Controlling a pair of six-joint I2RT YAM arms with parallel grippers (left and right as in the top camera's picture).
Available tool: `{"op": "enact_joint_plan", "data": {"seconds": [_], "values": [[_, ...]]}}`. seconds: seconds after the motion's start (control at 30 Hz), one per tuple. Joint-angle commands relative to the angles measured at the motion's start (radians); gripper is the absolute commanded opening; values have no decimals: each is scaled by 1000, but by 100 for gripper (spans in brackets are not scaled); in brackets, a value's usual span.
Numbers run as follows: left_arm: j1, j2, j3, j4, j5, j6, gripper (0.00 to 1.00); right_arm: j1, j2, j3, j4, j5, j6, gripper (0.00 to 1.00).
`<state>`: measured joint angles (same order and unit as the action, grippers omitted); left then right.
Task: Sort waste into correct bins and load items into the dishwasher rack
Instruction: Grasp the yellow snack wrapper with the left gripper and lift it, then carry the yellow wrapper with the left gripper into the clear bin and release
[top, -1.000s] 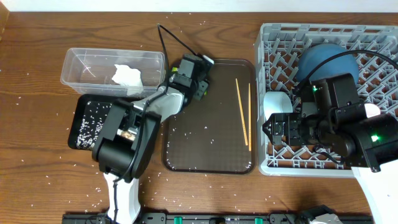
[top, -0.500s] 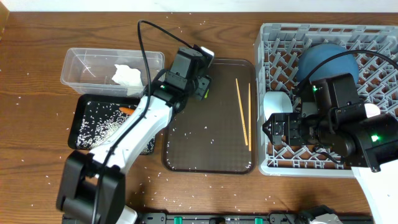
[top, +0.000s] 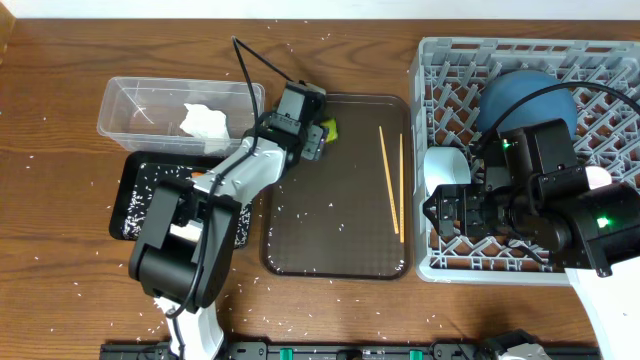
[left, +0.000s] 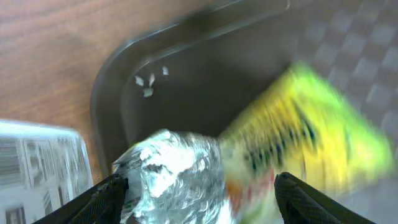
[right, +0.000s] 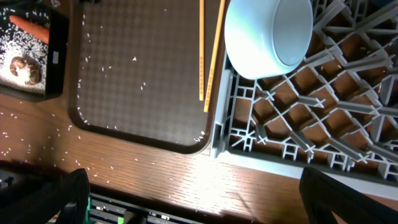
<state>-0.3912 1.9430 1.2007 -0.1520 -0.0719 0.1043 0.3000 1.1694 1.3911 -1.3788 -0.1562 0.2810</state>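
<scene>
My left gripper (top: 312, 138) is open at the far left corner of the dark brown serving tray (top: 335, 235). In the left wrist view its fingers (left: 202, 200) flank a crumpled foil ball (left: 171, 171) and a blurred green-yellow wrapper (left: 308, 130), which also shows from overhead (top: 329, 130). My right gripper (top: 445, 212) is open and empty over the front left of the grey dishwasher rack (top: 600, 60). The rack holds a white bowl (top: 440, 165) and a blue bowl (top: 525, 100). The chopsticks (top: 391, 180) lie on the serving tray. The cups are out of view.
A clear tub (top: 150, 100) holds a white napkin (top: 205, 120). The black tray (top: 135, 200) in front of it holds rice, a carrot (right: 28, 25) and a brown scrap (right: 22, 67). Rice grains are scattered over the table and serving tray.
My left arm has shifted its pose while its gripper stayed near the serving tray's far left corner, moving slightly left. The wrapper now shows beside it. The right arm has not moved.
</scene>
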Motion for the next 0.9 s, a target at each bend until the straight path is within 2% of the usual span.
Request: {"op": "enact_joint_plan", "data": {"seconds": [0.0,0.23,0.5,0.87], "values": [[-13,4,-4,-36,79,-2,73,-5,-10,2,6,10,2,99],[-31,5,-8,-104,92,-9,62,-5,-10,2,5,10,3,99],[-31,33,-8,-67,91,32,62,-5,-10,2,-9,10,3,99],[-32,149,-8,6,117,24,61,-5,-10,2,-21,10,3,99]]}}
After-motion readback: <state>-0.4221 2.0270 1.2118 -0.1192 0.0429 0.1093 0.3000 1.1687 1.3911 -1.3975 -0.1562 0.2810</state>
